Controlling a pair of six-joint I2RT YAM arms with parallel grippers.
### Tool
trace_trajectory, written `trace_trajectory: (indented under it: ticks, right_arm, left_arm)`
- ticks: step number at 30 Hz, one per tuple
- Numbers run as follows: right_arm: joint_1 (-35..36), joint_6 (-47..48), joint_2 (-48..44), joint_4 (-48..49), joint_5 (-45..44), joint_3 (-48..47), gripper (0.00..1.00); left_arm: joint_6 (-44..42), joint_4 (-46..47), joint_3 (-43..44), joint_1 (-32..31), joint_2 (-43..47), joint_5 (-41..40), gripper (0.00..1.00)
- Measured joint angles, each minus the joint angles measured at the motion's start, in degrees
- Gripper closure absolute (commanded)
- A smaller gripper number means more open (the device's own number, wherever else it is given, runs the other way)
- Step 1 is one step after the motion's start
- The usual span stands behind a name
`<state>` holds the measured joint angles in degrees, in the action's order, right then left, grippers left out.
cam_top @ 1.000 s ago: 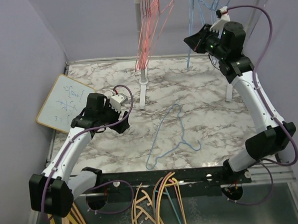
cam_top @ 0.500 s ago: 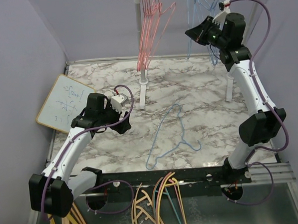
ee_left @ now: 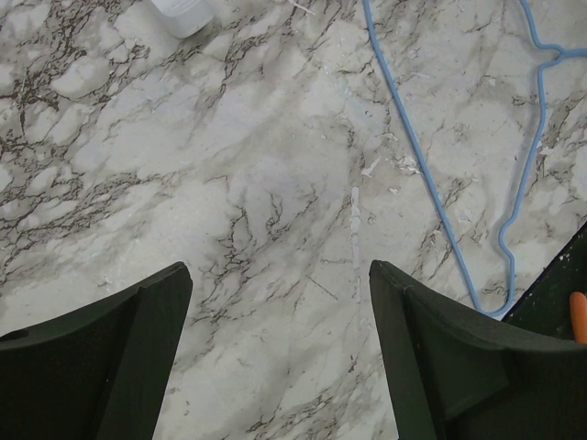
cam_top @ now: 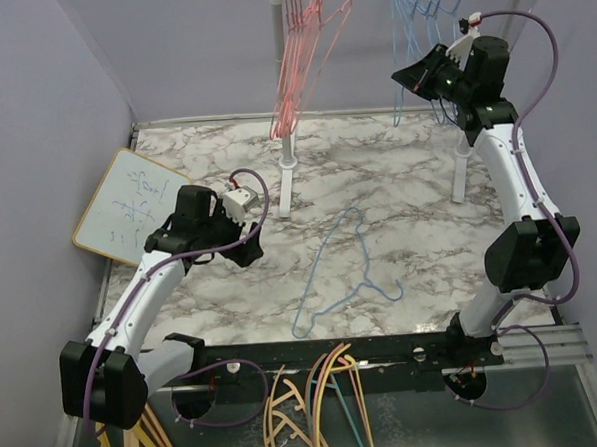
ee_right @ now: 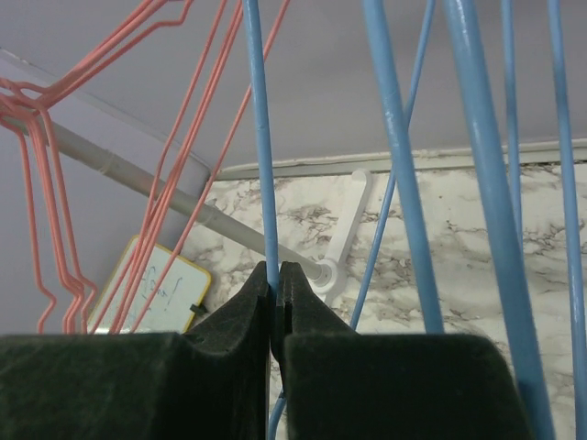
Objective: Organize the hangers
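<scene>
Whiteboard [cam_top: 127,204] at left edge of marble surface [cam_top: 397,193]. Left claw [ee_left: 280,275] spread wide, empty, low over bare surface. Right of it, one blue hanger [cam_top: 333,274] lies flat, near centre. Far side: pink hangers [cam_top: 295,68] bunched, hanging; blue hangers [cam_top: 414,2] hang to their right. Right claw [ee_right: 276,280] raised among these, pinching the wire of one hung hanger [ee_right: 260,137].

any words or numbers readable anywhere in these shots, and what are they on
whiteboard: dark handwritten marks, too small and blurred to read in either view that shows it.
blue hanger clamped in the right gripper: no text.
Nothing else in the views shows readable text.
</scene>
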<state>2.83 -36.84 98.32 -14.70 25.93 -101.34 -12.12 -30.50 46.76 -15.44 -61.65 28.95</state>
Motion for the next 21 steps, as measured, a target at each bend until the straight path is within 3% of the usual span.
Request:
trace_trajectory:
  ticks: [6, 8, 10, 13, 17, 18, 21]
  right_arm:
    - [-3.04, -0.04, -2.05, 0.83, 1.49, 1.9, 0.99]
    - [-3.74, -0.02, -2.67, 0.85, 1.6, 2.64, 0.95]
    - [-4.42, 0.04, -3.28, 0.74, 1.6, 3.17, 0.82]
    - [-4.81, 0.31, -4.09, -0.17, 1.44, 3.17, 0.47]
    - [-4.83, 1.51, -6.32, -1.86, 1.55, 3.17, 0.13]
    - [-4.83, 1.55, -7.06, -2.1, 1.62, 3.17, 0.07]
    - [-4.81, 2.75, -9.94, -2.93, 1.81, 3.17, 0.03]
  left_arm:
    - [0.0, -0.09, 0.02, 0.0, -3.1, -0.02, 0.19]
    - [0.0, -0.17, 0.02, 0.0, -3.82, -0.02, 0.19]
    - [0.0, -0.26, 0.02, 0.0, -4.02, -0.04, 0.19]
    - [0.02, -0.26, 0.04, 0.02, -4.04, -0.07, 0.19]
    - [0.0, -0.33, 0.07, 0.2, -4.2, -0.07, 0.19]
    - [0.0, -0.5, 0.13, 0.22, -4.42, -0.07, 0.19]
    - [-0.11, -1.14, 0.68, -0.13, -5.68, -0.07, 0.19]
